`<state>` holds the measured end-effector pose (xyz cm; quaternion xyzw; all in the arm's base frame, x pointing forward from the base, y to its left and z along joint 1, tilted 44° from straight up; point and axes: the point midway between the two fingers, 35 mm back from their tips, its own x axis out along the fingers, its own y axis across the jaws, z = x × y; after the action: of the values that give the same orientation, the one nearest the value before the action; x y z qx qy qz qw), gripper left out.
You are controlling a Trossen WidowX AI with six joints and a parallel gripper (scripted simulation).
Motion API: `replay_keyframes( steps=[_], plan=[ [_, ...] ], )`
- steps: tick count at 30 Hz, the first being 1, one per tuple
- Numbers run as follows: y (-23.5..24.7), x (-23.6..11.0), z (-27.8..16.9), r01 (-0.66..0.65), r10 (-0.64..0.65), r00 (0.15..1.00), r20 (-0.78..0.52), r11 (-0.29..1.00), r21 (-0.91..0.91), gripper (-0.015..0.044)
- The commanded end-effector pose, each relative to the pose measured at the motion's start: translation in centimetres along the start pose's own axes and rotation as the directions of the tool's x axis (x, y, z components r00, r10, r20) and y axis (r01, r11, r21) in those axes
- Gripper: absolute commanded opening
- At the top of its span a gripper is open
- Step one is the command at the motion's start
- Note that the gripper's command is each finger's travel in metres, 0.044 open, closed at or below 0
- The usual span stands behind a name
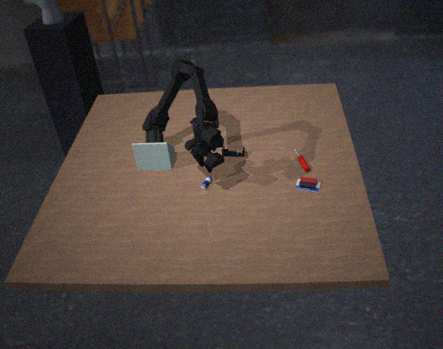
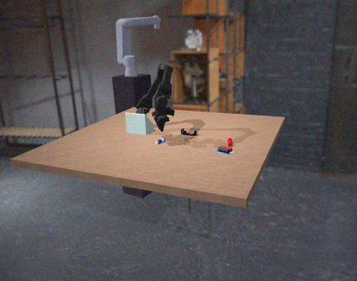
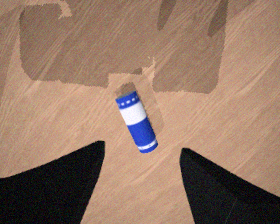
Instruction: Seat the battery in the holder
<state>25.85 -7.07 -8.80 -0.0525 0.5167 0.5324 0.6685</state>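
Note:
The blue and white battery (image 1: 206,182) (image 2: 160,141) (image 3: 136,122) lies on its side on the wooden table (image 1: 122,225) (image 2: 116,163). My gripper (image 1: 210,162) (image 2: 161,128) (image 3: 143,151) is open and empty. It hangs a little above the table, just behind the battery, which lies apart from both fingers in the wrist view. The black battery holder (image 1: 233,152) (image 2: 188,134) stands empty on the table to the right of the gripper.
A pale green block (image 1: 153,155) (image 2: 138,123) stands left of the arm. A red screwdriver (image 1: 302,160) (image 2: 230,140) and a red and black part on a blue plate (image 1: 308,184) (image 2: 225,149) lie at the right.

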Motion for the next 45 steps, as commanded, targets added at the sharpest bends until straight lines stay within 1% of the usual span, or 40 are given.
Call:
replay_keyframes(
  steps=[1,13,45],
  plan=[
    [0.4,2.5,-0.6,-0.015,0.019,1.000,0.005,0.885,-0.466,0.0235],
    [0.4,2.7,-0.6,-0.014,0.019,1.000,0.005,0.885,-0.466,0.0235],
    [0.5,7.6,-0.5,-0.015,0.021,1.000,0.008,0.884,-0.466,0.0235]
  ],
)
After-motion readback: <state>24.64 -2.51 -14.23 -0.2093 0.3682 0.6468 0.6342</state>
